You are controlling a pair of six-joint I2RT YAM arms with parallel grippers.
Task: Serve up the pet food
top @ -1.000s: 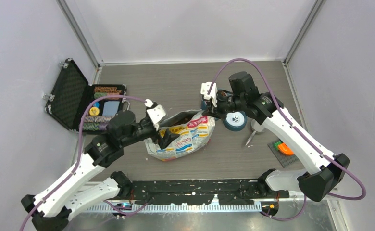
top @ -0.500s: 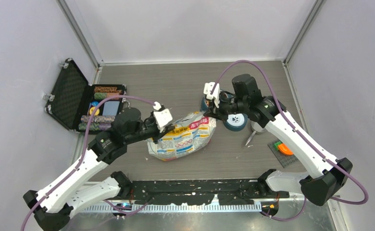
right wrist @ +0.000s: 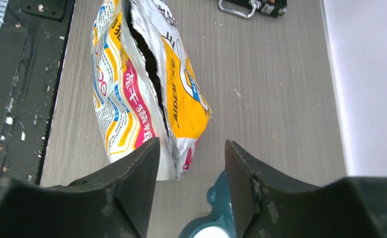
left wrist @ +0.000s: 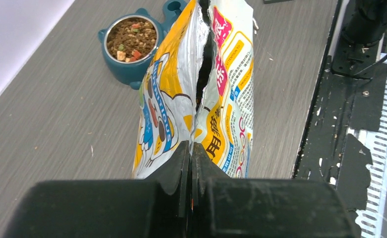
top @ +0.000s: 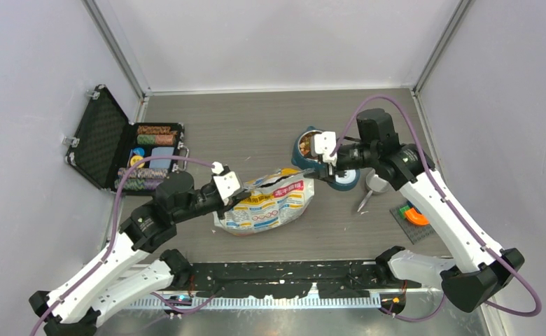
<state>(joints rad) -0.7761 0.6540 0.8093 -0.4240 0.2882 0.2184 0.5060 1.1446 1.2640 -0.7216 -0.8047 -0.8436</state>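
Note:
The pet food bag [top: 267,204] stands upright mid-table, its torn top edge gaping. My left gripper [top: 240,195] is shut on the bag's left end; in the left wrist view the fingers [left wrist: 184,158] pinch a thin fold of the bag [left wrist: 201,84]. My right gripper [top: 324,168] is open at the bag's right end. In the right wrist view the bag's corner [right wrist: 181,158] hangs free just beyond the spread fingertips [right wrist: 149,153]. Brown pet food [top: 311,140] with red and green bits fills a teal bowl [left wrist: 127,69].
A second teal bowl [top: 347,180] sits under my right wrist, with a metal scoop [top: 372,186] beside it. An open black case of chips [top: 127,157] stands at the left. An orange object on a grey mat [top: 414,215] lies at the right. Black base plate [top: 284,273] runs along the near edge.
My left gripper has shut on the bag's left end. The right gripper has opened, let go of the bag's right end and shifted right.

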